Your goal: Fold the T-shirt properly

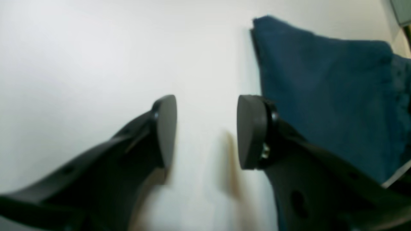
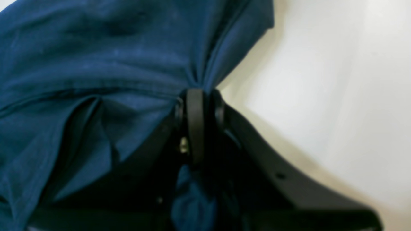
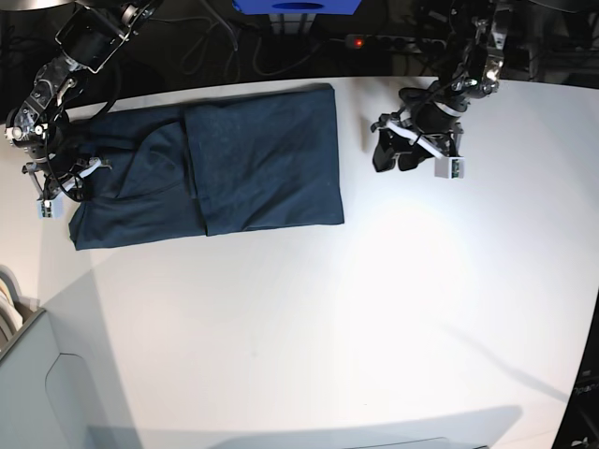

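The dark navy T-shirt (image 3: 234, 168) lies partly folded on the white table (image 3: 374, 309), at its far left. At the shirt's left edge my right gripper (image 3: 77, 182) is shut on the cloth. In the right wrist view, my right gripper (image 2: 199, 93) pinches a bunched fold of the T-shirt (image 2: 96, 64), and more cloth sits between the jaws lower down. My left gripper (image 3: 393, 159) hovers to the right of the shirt, apart from it. Seen from the left wrist, my left gripper (image 1: 207, 128) is open over bare table, with the T-shirt (image 1: 321, 96) just beside its right finger.
A blue box (image 3: 295, 7), cables and a power strip with a red light (image 3: 356, 42) sit behind the table's far edge. A grey surface (image 3: 37, 383) stands at the near left corner. The table's left edge runs close to my right arm.
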Robot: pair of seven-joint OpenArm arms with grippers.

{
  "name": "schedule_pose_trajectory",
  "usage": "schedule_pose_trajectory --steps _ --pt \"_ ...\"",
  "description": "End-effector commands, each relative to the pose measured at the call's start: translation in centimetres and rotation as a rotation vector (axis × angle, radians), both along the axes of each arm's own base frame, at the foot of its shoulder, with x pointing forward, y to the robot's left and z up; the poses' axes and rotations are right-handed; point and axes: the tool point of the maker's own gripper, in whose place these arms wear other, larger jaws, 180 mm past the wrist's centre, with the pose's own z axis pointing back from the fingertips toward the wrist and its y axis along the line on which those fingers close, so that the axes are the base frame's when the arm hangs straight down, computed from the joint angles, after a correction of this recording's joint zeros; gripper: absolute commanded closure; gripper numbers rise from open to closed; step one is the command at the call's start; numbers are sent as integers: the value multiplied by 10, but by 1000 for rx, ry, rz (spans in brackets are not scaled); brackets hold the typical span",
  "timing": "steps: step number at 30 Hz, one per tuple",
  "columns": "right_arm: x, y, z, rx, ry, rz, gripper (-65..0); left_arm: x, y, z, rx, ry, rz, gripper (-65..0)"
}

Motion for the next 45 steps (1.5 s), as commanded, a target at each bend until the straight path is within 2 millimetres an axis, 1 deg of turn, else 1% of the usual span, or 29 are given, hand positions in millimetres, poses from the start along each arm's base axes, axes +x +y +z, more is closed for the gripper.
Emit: schedule_pose_trajectory --steps 1,6,8,10,13,14,19,22,24,25,29,32,35,37,39,41,45 --pt "-25 4 -21 -26 151 43 -1 5 -3 7 -25 -35 13 -295" --pt "-25 4 -21 -27 150 44 -1 3 -8 -1 -45 -13 34 -293" --pt "-24 4 -20 -27 145 44 -1 2 -9 -3 -47 -7 32 -262" --pt "-25 4 -21 -28 148 44 -1 0 -8 -8 -44 6 34 -180" --pt "-23 4 -20 -28 146 44 -1 6 -8 -5 -45 -8 38 -25" --pt "-23 4 -20 -28 146 44 -1 7 -7 -5 -43 -7 40 0" --pt "-22 4 -19 -30 143 44 -1 6 -7 -6 -42 -3 40 0" --pt "-15 -1 -2 -75 103 49 -1 2 -5 -16 -38 25 45 0" --pt "-11 -3 7 -97 80 50 -1 1 -7 -21 -49 38 57 0" --pt "-8 -4 11 -108 69 51 -1 3 -8 -22 -54 38 62 0" --pt "-8 -4 21 -136 72 53 -1 1 -7 -33 -53 64 71 0" --pt "-9 -6 30 -167 58 56 -1 1 -7 -33 -54 66 72 0" --pt "-2 9 39 -185 26 102 -1 4 -7 -32 -55 59 71 0" --pt "0 17 43 -200 20 132 -1 8 -7 -29 -55 50 70 0" --pt "3 25 51 -222 -1 163 -1 9 -7 -29 -55 48 70 0" --pt "9 40 57 -223 -26 196 -1 9 -7 -28 -55 47 70 0" --pt "16 54 72 -246 -70 228 -1 10 -9 -26 -59 42 66 0"
